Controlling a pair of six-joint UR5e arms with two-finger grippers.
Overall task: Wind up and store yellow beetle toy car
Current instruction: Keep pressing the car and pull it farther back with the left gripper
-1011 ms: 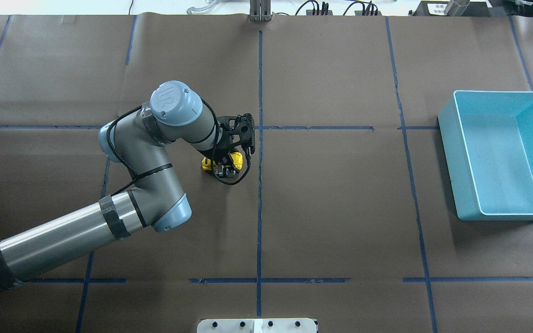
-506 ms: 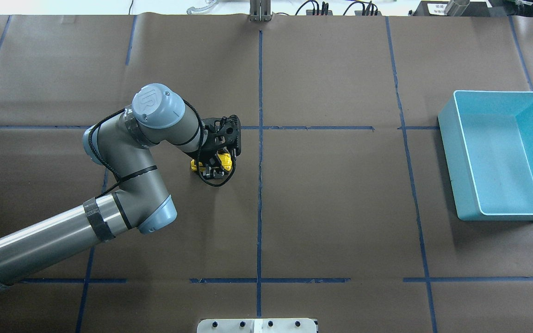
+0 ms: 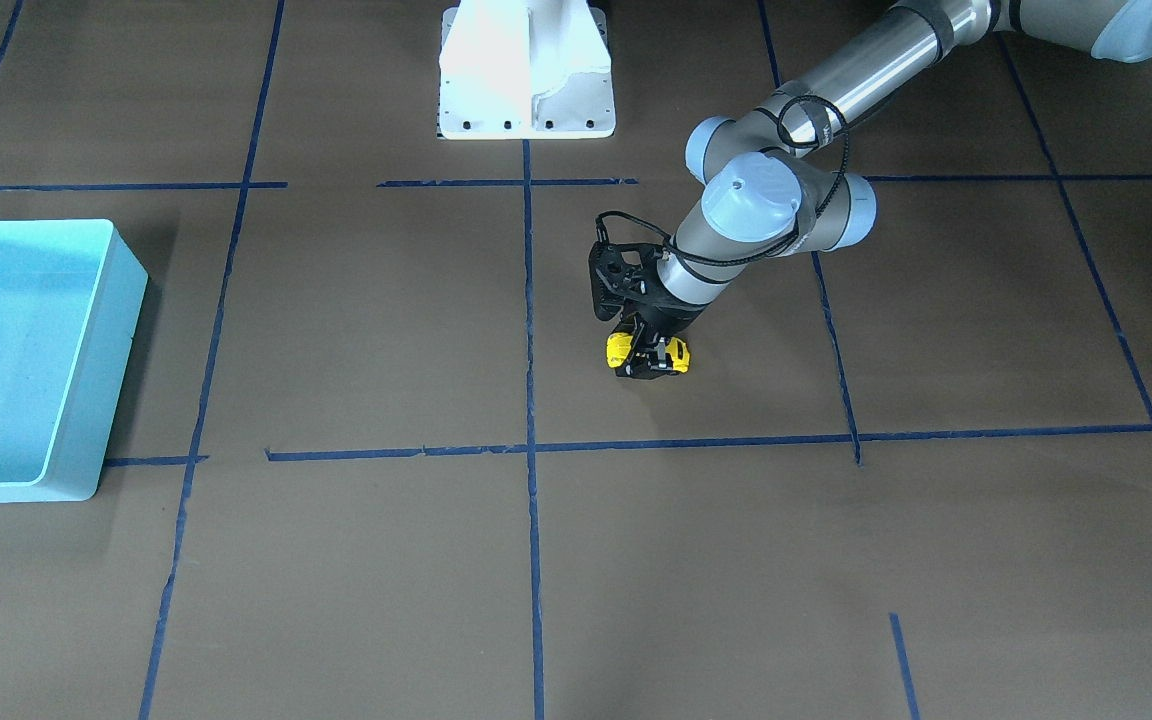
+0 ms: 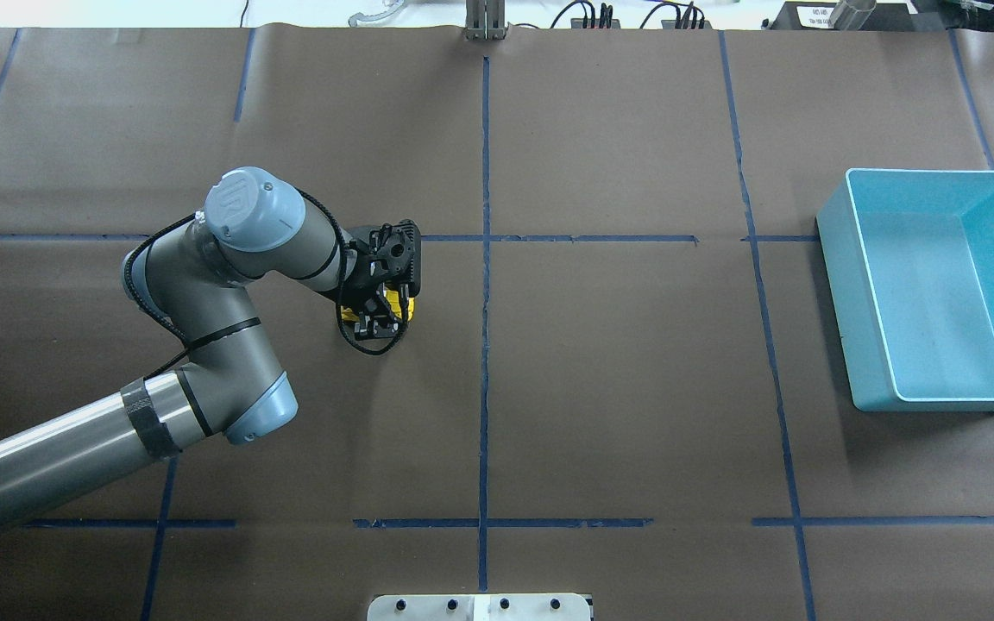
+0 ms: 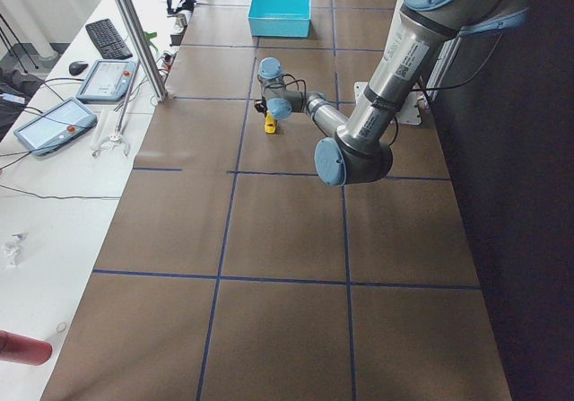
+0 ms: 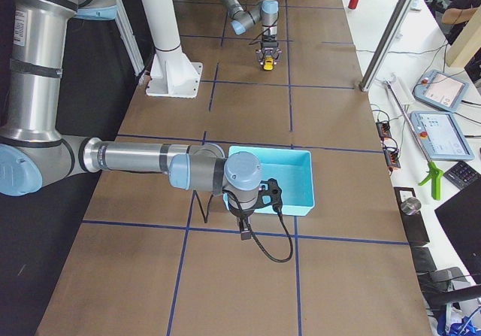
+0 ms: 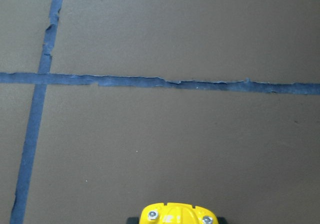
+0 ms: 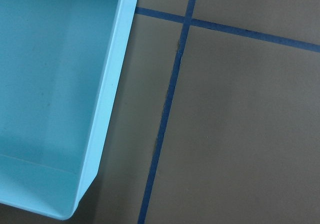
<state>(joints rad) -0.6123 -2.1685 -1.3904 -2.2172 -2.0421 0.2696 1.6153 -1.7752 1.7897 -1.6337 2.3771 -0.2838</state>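
Wind-up step, seemingly: left gripper is clamping yellow beetle toy car against table; next move is letting it go to run on the table.

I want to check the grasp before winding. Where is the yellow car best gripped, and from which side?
Grip the car across its middle, on the two long flanks, coming straight down. It lies on the table and its body is rounded, so the flanks likely give the firmest hold. The left gripper holds it so, both yellow ends showing.
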